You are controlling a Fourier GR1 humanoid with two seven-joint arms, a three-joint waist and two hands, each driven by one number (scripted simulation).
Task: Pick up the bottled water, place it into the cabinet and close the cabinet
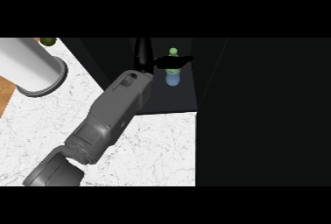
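White marbled tabletop (pixel 161 148) fills the left and lower part of what I can see, with a strip of wood (pixel 5 94) showing past its far-left edge. Up in the left corner stands a big pale cylinder (pixel 29 61) on a wider foot, and just behind it a small green thing (pixel 48 42) I can't make out. From the lower left a grey forearm (pixel 113 113) slants up across the tabletop and into the dark mouth of the cabinet (pixel 161 101).

This looks to me like the placing step. To do it well, I'd want the bottle (pixel 172 79) kept upright and let down until its base sits flat. Then the fingers should open wide and the arm draw straight back out, so nothing catches the bottle, before anyone sees to the door.

The left hand (pixel 167 64) is closed round the bottle. Its black fingers cross the middle and hide it there, leaving only the bluish body below and the green cap (pixel 173 51) above. The bottle is inside the cabinet, well past the front edge; whether it rests on the cabinet's floor or hangs just above it, I can't tell. Right of that all is a black panel (pixel 271 109), and I can't say which part is the door. The right hand is nowhere in sight
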